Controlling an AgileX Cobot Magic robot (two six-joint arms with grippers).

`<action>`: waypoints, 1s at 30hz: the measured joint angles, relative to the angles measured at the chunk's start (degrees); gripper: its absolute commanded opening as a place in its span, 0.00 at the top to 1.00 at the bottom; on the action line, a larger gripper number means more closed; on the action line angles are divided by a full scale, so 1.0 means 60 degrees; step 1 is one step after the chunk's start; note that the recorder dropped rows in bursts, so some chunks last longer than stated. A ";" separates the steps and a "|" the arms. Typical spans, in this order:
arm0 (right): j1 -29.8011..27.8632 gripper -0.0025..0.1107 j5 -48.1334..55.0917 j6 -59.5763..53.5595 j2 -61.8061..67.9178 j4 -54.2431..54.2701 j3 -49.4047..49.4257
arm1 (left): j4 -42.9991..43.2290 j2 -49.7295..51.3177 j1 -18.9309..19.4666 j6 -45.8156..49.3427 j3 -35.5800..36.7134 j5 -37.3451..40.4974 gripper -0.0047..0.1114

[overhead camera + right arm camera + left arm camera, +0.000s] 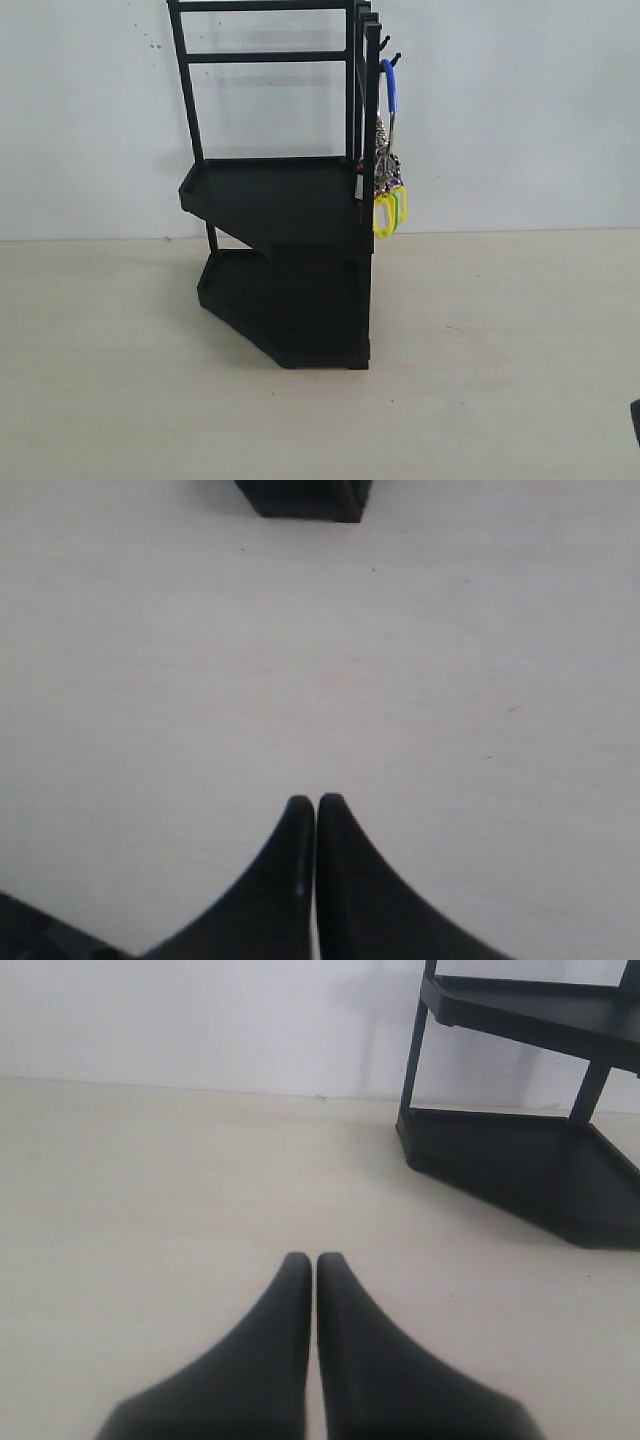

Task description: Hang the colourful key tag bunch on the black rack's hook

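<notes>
The black rack (285, 220) stands mid-table in the exterior view, its two angled trays facing left. The colourful key tag bunch (388, 195) hangs by its blue loop (391, 90) from a hook at the rack's upper right side, with yellow and green tags lowest. No gripper is near it. My left gripper (315, 1257) is shut and empty over bare table, with the rack's lower trays (520, 1160) well ahead of it. My right gripper (316, 800) is shut and empty too, the rack's base corner (305, 498) far ahead of it.
A pale wooden tabletop (500, 380) runs to a white wall (520, 110) right behind the rack. A dark piece of the right arm (636, 420) pokes in at the exterior view's lower right edge.
</notes>
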 measured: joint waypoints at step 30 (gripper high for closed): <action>0.0000 0.98 -0.0868 -0.0639 -0.2185 0.1148 0.1559 | 0.0000 0.0000 0.0000 0.0000 0.0000 0.0000 0.92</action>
